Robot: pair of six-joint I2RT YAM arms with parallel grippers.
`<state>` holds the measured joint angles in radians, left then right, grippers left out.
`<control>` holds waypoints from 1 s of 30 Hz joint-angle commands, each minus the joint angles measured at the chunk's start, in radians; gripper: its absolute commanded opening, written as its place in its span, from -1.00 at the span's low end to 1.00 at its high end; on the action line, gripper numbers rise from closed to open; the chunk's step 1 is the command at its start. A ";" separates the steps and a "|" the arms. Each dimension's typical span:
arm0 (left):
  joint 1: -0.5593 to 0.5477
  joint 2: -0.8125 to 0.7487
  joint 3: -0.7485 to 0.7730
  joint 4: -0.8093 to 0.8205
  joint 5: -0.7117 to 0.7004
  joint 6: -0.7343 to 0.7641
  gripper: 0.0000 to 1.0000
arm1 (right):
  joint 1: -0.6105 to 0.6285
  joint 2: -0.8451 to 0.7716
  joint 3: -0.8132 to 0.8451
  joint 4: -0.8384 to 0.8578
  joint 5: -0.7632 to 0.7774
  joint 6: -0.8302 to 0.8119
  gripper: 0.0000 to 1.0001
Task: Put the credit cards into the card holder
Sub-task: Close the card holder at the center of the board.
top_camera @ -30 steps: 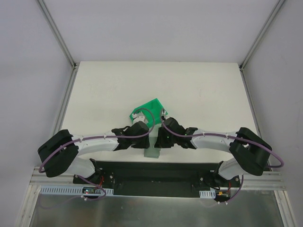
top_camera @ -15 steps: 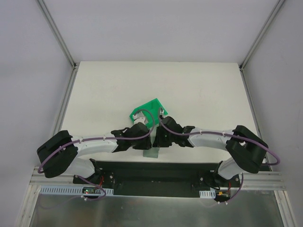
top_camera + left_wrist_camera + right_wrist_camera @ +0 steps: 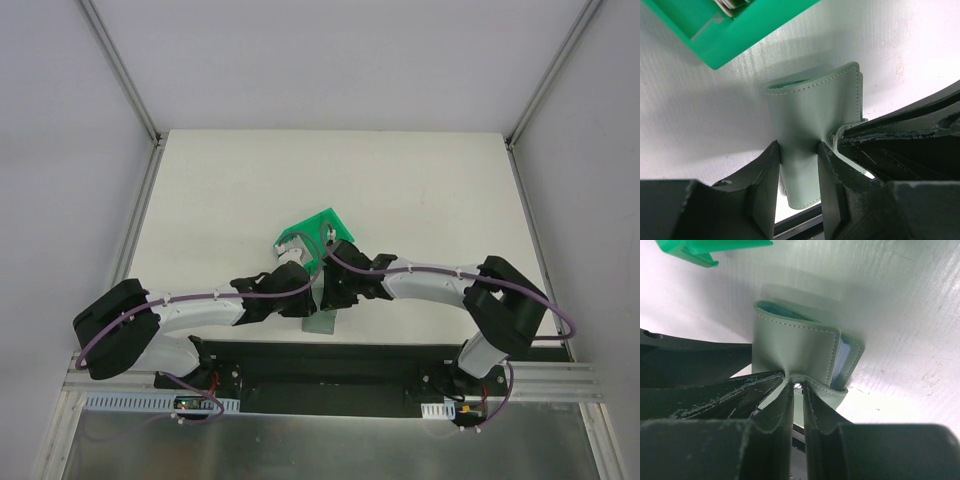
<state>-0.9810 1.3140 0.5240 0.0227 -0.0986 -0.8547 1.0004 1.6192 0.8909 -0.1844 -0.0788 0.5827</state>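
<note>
The left hand (image 3: 799, 152) squeezes the card holder (image 3: 812, 102) while the right hand (image 3: 797, 383), nearly closed, pinches its stitched edge

A bright green plastic bin (image 3: 325, 222) stands near the middle of the white worktop (image 3: 230, 190), with its sides oblique to the worktop's edges. From each far corner of the worktop an aluminium rail (image 3: 120, 68) goes up. Grey walls (image 3: 330, 60) stand behind.

Pale grey-green stitched leather card holder (image 3: 810, 125): folded, leaves bowed apart, clear inner pocket showing, at table's 6 o'clock edge. Pale thin credit cards (image 3: 732, 3): stacked, 11 o'clock of holder.
</note>
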 commanded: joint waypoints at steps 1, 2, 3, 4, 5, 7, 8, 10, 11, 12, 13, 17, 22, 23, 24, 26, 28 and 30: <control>-0.013 0.008 -0.039 -0.049 0.031 -0.012 -0.61 | 0.007 0.071 0.039 -0.148 0.109 -0.030 -0.74; -0.013 0.008 -0.039 -0.049 0.033 -0.012 -0.63 | 0.009 0.083 0.060 -0.177 0.111 -0.038 -0.76; -0.013 0.008 -0.041 -0.047 0.034 -0.014 -0.65 | 0.012 0.097 0.077 -0.199 0.116 -0.041 -0.76; -0.013 0.007 -0.042 -0.044 0.036 -0.014 -0.67 | 0.014 0.109 0.086 -0.208 0.119 -0.043 -0.76; -0.013 0.007 -0.044 -0.038 0.039 -0.014 -0.68 | 0.017 0.119 0.095 -0.213 0.114 -0.044 -0.75; -0.013 0.007 -0.047 -0.029 0.045 -0.012 -0.73 | 0.020 0.133 0.111 -0.220 0.114 -0.046 -0.76; -0.013 0.008 -0.048 -0.027 0.051 -0.010 -0.75 | 0.024 0.142 0.121 -0.233 0.119 -0.046 -0.77; -0.015 0.004 -0.058 0.000 0.057 -0.007 -0.80 | 0.026 0.160 0.143 -0.256 0.125 -0.050 -0.78; -0.015 0.002 -0.061 0.006 0.059 -0.010 -0.81 | 0.026 0.171 0.149 -0.268 0.129 -0.052 -0.79; -0.013 -0.001 -0.064 0.013 0.060 -0.009 -0.83 | 0.027 0.179 0.158 -0.274 0.129 -0.053 -0.82; -0.015 -0.001 -0.068 0.019 0.062 -0.012 -0.84 | 0.030 0.183 0.160 -0.282 0.135 -0.050 -0.84; -0.013 -0.022 -0.088 0.037 0.063 -0.023 -0.86 | 0.038 0.206 0.164 -0.309 0.160 -0.043 -0.87; -0.015 -0.033 -0.105 0.060 0.068 -0.024 -0.87 | 0.043 0.264 0.203 -0.358 0.185 -0.057 -0.88; -0.015 -0.033 -0.108 0.065 0.069 -0.024 -0.87 | 0.041 0.272 0.215 -0.374 0.189 -0.058 -0.87; -0.015 -0.032 -0.107 0.069 0.073 -0.024 -0.89 | 0.043 0.280 0.223 -0.386 0.201 -0.063 -0.87; -0.015 -0.032 -0.108 0.074 0.079 -0.021 -0.90 | 0.041 0.300 0.243 -0.420 0.215 -0.070 -0.87; -0.015 -0.032 -0.114 0.080 0.080 -0.021 -0.90 | 0.038 0.327 0.258 -0.432 0.215 -0.081 -0.86; -0.013 -0.033 -0.119 0.086 0.082 -0.021 -0.90 | 0.038 0.353 0.266 -0.434 0.206 -0.086 -0.85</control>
<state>-0.9798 1.2667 0.4393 0.1307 -0.1055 -0.8837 1.0340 1.8233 1.2015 -0.5350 -0.0113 0.5404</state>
